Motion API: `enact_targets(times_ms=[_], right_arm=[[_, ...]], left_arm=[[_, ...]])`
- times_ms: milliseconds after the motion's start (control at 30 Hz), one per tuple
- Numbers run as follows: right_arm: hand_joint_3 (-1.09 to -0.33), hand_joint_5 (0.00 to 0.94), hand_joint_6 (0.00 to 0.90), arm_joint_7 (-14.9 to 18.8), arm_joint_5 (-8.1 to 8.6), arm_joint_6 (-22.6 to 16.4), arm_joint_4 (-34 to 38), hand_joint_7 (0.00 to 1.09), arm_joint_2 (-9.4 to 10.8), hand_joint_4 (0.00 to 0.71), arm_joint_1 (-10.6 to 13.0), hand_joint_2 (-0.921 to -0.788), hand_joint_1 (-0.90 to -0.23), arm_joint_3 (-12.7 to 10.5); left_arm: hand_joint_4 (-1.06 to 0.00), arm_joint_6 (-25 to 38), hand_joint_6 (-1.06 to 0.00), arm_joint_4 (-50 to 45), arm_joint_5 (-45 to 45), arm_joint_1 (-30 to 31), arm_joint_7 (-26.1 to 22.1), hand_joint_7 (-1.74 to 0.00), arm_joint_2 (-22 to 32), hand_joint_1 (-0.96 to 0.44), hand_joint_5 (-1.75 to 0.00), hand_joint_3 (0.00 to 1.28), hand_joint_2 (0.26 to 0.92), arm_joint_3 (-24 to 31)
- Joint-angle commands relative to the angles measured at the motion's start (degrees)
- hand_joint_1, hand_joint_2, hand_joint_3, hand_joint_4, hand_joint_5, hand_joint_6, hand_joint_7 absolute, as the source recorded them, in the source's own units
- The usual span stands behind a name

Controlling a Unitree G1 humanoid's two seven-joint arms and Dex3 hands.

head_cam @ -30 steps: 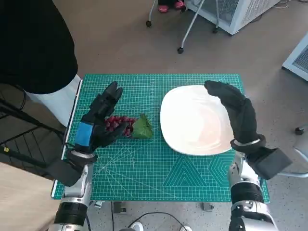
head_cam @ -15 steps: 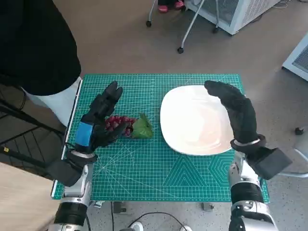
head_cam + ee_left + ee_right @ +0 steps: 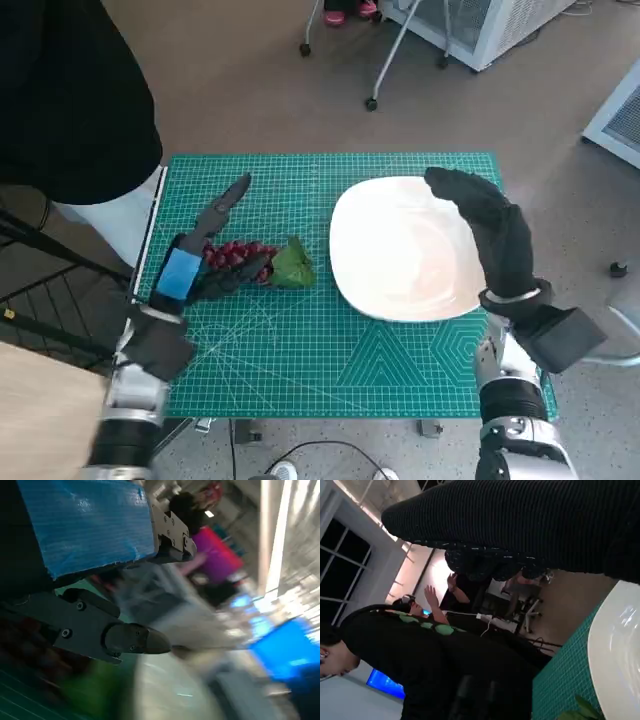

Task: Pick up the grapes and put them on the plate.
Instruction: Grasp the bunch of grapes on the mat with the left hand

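Head view first: the grapes (image 3: 238, 257) are on the green cutting mat (image 3: 300, 350) that covers the worktop, left of the white plate (image 3: 400, 250), with their green leaf (image 3: 290, 265) pointing toward the plate. My left hand (image 3: 205, 250) is open in the air above the bunch, one of its fingers (image 3: 232, 195) sticking out straight toward the far side and the lower ones in the air above the grapes. It's not wrapping around them yet. The grapes are sitting on the mat, not lifted. My right hand (image 3: 490, 235) hovers over the right rim of the plate, fingers loosely curved, holding nothing. A person in black stands at the far left.

Left wrist view: super blurry. I see the blue tape, a black finger (image 3: 100, 632) reaching out, and dark red and green smears below it that I'd guess are the grapes and leaf.

Right wrist view: just the glove (image 3: 530, 535), the plate's edge (image 3: 615, 650), a bit of mat, and people in the room.

So progress-wise: plate's empty, nothing delivered. Grasp, lift, carry right and drop are all left to do.
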Motion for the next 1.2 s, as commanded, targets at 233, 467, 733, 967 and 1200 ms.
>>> enact_targets(times_ms=[233,467,733,967,1200], right_arm=[[-0.555,0.001,0.204,0.4,0.16,0.89,0.31,0.0,0.31,0.236,1.31,-0.921,-0.479,-0.03],[-0.554,0.001,0.204,0.29,0.14,0.9,0.1,0.0,0.35,0.237,1.44,-0.921,-0.48,0.04],[-0.552,0.001,0.205,0.14,-0.02,0.79,0.14,0.0,0.43,0.237,1.5,-0.921,-0.484,0.1],[-0.551,0.001,0.205,0.01,-0.11,0.68,0.1,0.0,0.41,0.238,1.58,-0.921,-0.485,0.09],[-0.55,0.001,0.205,0.01,-0.12,0.73,0.2,0.0,0.22,0.238,1.64,-0.921,-0.486,0.03]], left_arm=[[-0.18,22.76,-0.3,-15.63,10.08,2.82,-4.68,-0.03,3.69,-0.39,0.0,0.0,0.855,-4.38],[-0.18,32.18,-0.31,-19.18,15.49,2.23,-7.22,-0.02,4.49,-0.35,0.0,0.0,0.813,-8.51],[-0.17,40.45,-0.31,-16.94,20.53,-0.92,-10.22,-0.01,4.59,-0.35,0.0,0.0,0.797,-13.8],[-0.15,44.18,-0.3,-14.67,21.55,-3.3,-12.93,0.0,4.9,-0.35,0.0,0.0,0.798,-17.04],[-0.14,44.89,-0.3,-10.05,21.04,-6.3,-13.18,0.0,4.67,-0.33,0.0,0.0,0.8,-19.51]])
